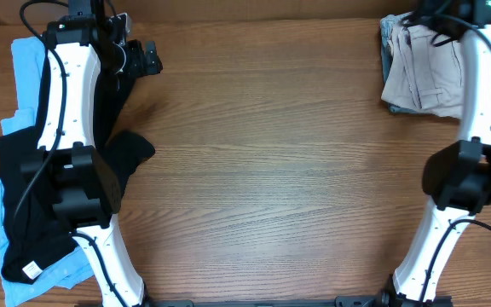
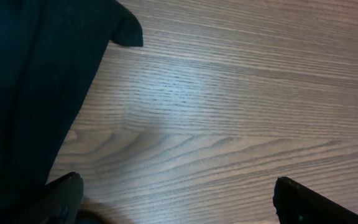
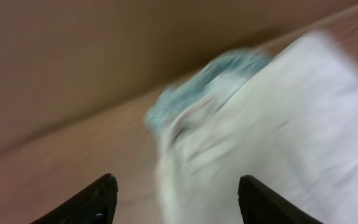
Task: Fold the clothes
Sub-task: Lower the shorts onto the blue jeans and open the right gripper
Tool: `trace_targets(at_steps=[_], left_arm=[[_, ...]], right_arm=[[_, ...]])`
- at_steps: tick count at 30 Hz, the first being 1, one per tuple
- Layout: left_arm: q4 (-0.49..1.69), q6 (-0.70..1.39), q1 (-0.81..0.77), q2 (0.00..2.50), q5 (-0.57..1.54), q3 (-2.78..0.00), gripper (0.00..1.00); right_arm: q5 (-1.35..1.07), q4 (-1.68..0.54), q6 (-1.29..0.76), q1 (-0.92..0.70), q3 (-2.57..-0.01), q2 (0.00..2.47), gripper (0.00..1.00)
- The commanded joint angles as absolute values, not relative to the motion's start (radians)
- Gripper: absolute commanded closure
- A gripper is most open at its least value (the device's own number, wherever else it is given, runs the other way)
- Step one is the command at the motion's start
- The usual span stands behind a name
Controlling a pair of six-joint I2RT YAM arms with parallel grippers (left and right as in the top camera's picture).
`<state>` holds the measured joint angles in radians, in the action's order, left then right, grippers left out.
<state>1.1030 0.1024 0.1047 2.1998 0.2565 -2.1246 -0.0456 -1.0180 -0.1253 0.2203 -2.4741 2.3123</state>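
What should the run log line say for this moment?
left gripper open beside black garment | right gripper open near beige shorts | black garment lies on light-blue garment, both unfolded

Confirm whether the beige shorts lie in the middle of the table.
No, the beige shorts lie folded at the far right corner of the table, by the right arm.

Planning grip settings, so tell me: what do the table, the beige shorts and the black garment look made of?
Table: wood or wood-look laminate, matte with slight sheen; grain lines run across it.
Beige shorts: probably woven cotton twill, matte; stitched seams and soft folds show.
Black garment: soft matte fabric, lying limp; weave too dark to tell.
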Motion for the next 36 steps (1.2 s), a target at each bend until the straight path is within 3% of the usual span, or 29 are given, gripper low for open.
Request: trace_targets(at_steps=[1,9,20,25,31,36], left_arm=[[1.093,0.109,0.097,2.199,0.251,-2.116,0.00],[1.087,0.109,0.097,2.199,0.251,-2.116,0.00],[1.084,0.109,0.097,2.199,0.251,-2.116,0.00],[1.073,0.109,0.097,2.199,0.251,-2.116,0.00],[1.072,0.109,0.097,2.199,0.251,-2.116,0.00],[1.073,0.109,0.097,2.199,0.251,-2.116,0.00]], right_arm=[[-0.045,-0.941,-0.139,0.269,-2.440,2.340,0.30],[-0.084,-0.749,-0.154,0.296,-2.407,2.484,0.23],[-0.140,-0.767,-0.157,0.197,-2.401,2.711,0.16],[-0.105,-0.776,-0.157,0.169,-2.425,2.687,0.12],[-0.102,-0.871,-0.154,0.181,-2.548,2.574,0.00],[-0.104,-1.029,-0.138,0.183,-2.679,2.420,0.00]])
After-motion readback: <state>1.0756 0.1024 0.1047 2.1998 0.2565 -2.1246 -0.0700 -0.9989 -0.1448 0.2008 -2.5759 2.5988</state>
